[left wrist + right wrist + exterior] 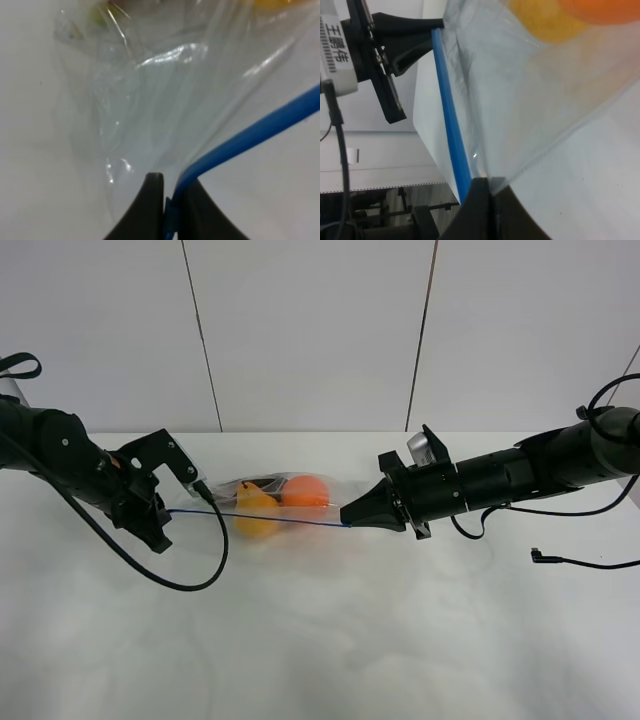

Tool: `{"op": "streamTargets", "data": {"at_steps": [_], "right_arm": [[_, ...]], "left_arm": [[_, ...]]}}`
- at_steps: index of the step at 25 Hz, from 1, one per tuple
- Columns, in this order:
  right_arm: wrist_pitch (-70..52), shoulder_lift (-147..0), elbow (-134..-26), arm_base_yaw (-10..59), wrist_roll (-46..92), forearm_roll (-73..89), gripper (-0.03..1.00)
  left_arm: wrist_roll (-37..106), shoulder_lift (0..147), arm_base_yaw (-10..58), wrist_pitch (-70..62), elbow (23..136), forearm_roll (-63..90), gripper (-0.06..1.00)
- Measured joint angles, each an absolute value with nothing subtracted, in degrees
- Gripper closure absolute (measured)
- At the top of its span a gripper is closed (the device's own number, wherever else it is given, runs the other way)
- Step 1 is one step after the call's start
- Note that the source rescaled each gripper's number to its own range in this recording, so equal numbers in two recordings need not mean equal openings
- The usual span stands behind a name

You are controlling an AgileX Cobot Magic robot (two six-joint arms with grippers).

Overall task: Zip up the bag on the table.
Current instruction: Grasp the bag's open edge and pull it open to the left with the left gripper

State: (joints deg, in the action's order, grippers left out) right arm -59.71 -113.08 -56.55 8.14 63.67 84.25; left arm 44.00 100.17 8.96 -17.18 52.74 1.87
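The clear bag (275, 502) lies mid-table with an orange fruit (306, 490) and a yellow fruit (256, 514) inside. Its blue zipper strip (260, 518) is stretched taut between the two grippers. My left gripper (172, 511) is shut on the strip's left end; in the left wrist view the blue strip (250, 135) runs down between the black fingertips (150, 200) of the gripper (168, 202). My right gripper (348, 516) is shut on the right end; in the right wrist view the gripper (489, 192) pinches the bag beside the strip (451, 135). The table (330, 640) is white.
A loose black cable with a plug (580, 562) lies on the table at the right. The left arm's cable (195, 575) loops over the table in front of the bag's left end. A panelled white wall (310, 330) stands behind.
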Motion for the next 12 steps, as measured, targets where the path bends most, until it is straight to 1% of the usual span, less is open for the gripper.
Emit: {"op": "streamTargets", "data": {"at_steps": [12], "right_arm": [[-59.7, -113.1, -56.6, 8.4, 63.7, 84.2, 0.97]], "left_arm": [[35.3, 100.2, 9.0, -17.8, 52.7, -10.0, 0.94]]}}
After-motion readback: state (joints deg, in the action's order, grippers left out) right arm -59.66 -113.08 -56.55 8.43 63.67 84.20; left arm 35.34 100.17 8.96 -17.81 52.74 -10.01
